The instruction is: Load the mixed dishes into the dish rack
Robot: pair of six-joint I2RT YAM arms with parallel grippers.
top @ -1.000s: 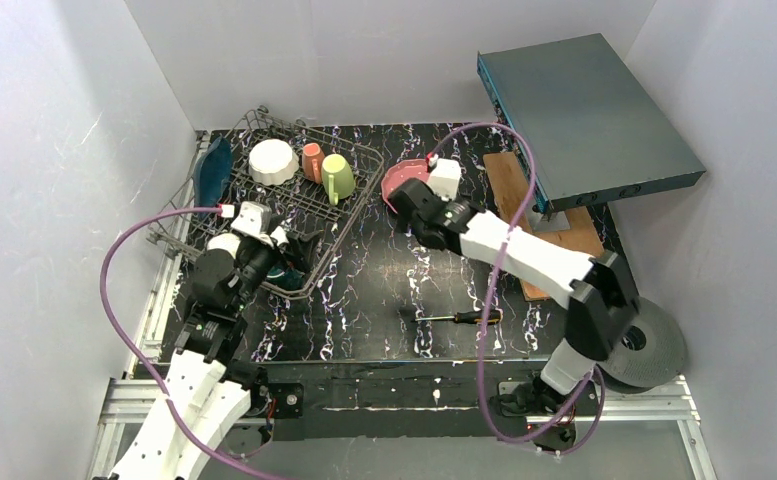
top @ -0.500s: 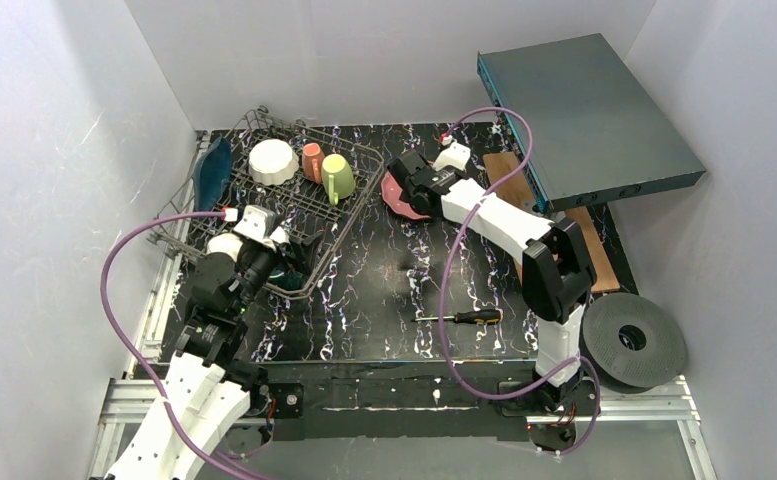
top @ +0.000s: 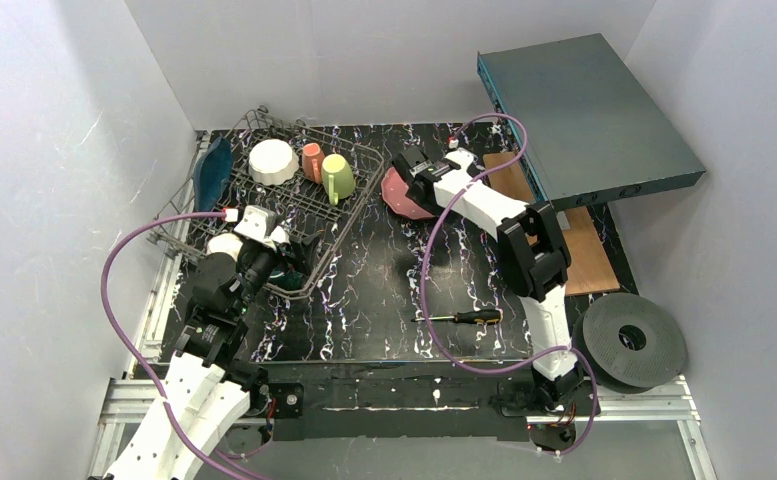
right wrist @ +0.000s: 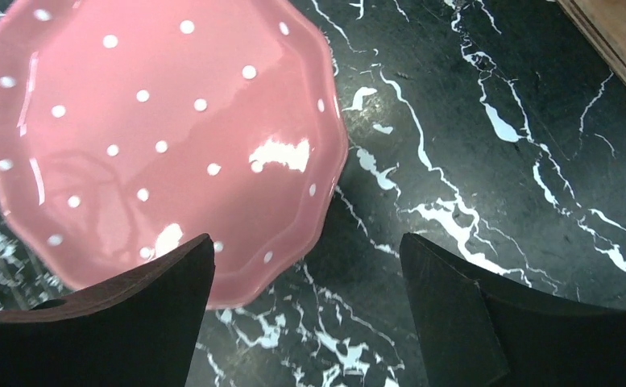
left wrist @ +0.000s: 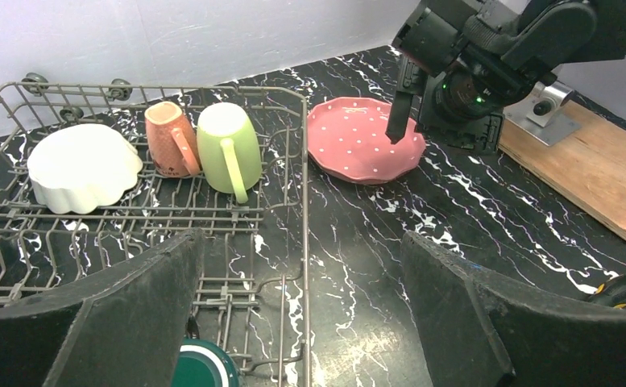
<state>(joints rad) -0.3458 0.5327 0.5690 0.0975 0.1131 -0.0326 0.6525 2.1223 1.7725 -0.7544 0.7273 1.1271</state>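
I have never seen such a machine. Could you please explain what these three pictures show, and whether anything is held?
These are two robot arms bolted to a black marbled table, each ending in a two-finger gripper. One picture looks down from above and behind them; the other two come from a camera on each wrist, so the dark shapes at the bottom are that arm's own fingers. On the table stands a grey wire dish rack holding a white scalloped bowl, a small salmon cup, a yellow-green mug and a blue leaf-shaped plate. Beside it lies a pink dotted plate; nearer the arms, a black-and-yellow-handled screwdriver. The right gripper hangs open over the plate's edge, the left gripper open above the rack. Nothing is held.
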